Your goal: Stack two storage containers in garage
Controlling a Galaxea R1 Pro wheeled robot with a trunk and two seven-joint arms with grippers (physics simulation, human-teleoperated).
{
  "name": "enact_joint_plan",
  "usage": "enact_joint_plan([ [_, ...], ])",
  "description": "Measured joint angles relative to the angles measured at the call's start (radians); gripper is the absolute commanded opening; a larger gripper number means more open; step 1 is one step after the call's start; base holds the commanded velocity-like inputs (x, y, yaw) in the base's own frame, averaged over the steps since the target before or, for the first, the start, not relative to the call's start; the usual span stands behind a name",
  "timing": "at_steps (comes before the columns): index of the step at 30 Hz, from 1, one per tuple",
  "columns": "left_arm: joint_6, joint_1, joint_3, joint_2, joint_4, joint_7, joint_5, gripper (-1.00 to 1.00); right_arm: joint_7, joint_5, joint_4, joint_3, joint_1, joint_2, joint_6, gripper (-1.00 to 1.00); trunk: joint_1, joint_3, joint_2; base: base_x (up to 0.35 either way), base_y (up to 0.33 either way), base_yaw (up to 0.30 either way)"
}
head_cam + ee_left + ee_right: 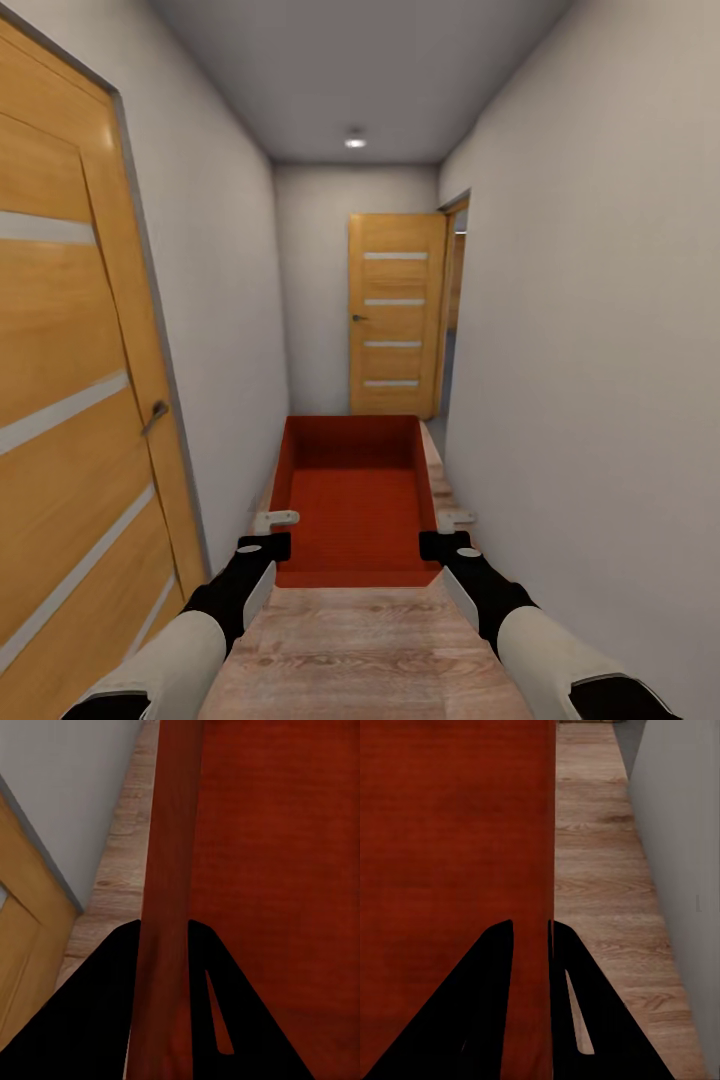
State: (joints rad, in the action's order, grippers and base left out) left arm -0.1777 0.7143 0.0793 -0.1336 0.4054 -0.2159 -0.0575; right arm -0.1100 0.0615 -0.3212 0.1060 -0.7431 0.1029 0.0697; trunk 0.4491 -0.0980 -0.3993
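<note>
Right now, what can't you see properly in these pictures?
- Floor under the red container: head view, hidden by the container itself.
- Room past the open door at the hallway's end: head view, just a narrow gap shows.
- Left pincer base: left wrist view, cut off by the edge.
- Right pincer base: right wrist view, cut off likewise.
- Second container: can't tell where it is.

One red bin (352, 490) is in sight, open-topped and carried in front of the robot. Two arms reach forward, each ending in one gripper: the left gripper (266, 546) and the right gripper (444, 545), so two grippers in all. Two wooden doors show in the hallway, one near door (70, 400) on the left and one far door (396, 315) at the end. Each door carries four pale stripes. One round ceiling light (355, 141) glows overhead.
</note>
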Motion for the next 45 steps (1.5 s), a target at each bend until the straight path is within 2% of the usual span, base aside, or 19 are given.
enact_joint_plan([
  [45, 0.000, 0.000, -0.009, 0.002, 0.000, -0.002, 0.008, -1.00, 0.000, 0.000, 0.000, 0.000, 0.000, 0.000, 0.000, -1.00, 0.000, 0.000, 0.000, 0.322, 0.000, 0.000],
])
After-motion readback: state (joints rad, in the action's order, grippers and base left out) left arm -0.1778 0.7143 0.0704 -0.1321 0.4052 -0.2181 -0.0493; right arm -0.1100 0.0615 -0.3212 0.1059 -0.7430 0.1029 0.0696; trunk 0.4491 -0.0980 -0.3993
